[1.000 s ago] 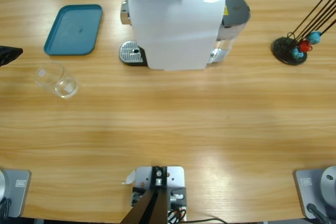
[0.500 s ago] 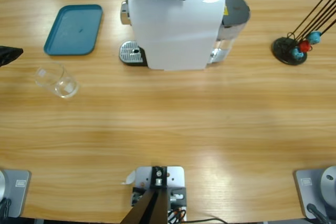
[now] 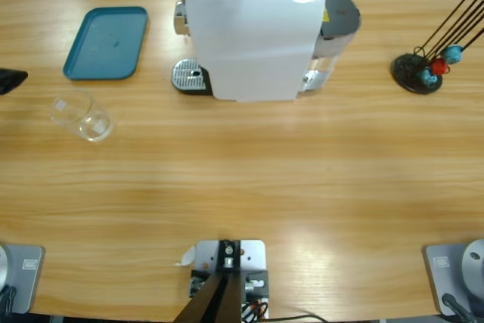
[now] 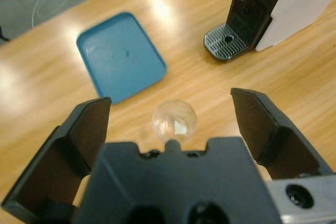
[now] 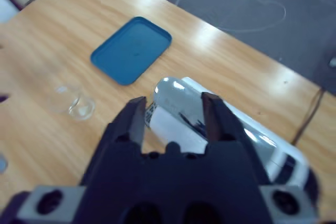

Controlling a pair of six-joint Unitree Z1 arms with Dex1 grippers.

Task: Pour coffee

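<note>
- The long wooden table (image 3: 249, 179) fills the high view.
- The white coffee machine (image 3: 253, 35) stands at the middle of the table's far edge. Its silver drip grate (image 3: 189, 76) sticks out on its left side.
- The blue tray (image 3: 106, 43) lies flat near the table's far left corner, well apart from the machine.
- The left gripper (image 4: 173, 111) has its two black jaws spread wide with nothing between them. In the high view only a dark tip of it shows at the table's left edge.
- The right gripper (image 5: 173, 109) looks down on the machine from above. Its jaws stand a little apart and hold nothing.
- A black stand (image 3: 416, 73) with thin sticks and small blue and red bits sits near the table's far right corner.
- The clear glass (image 3: 82, 115) sits near the table's left edge, in front of the tray, just ahead of the left gripper.
- No coffee is in the glass.
</note>
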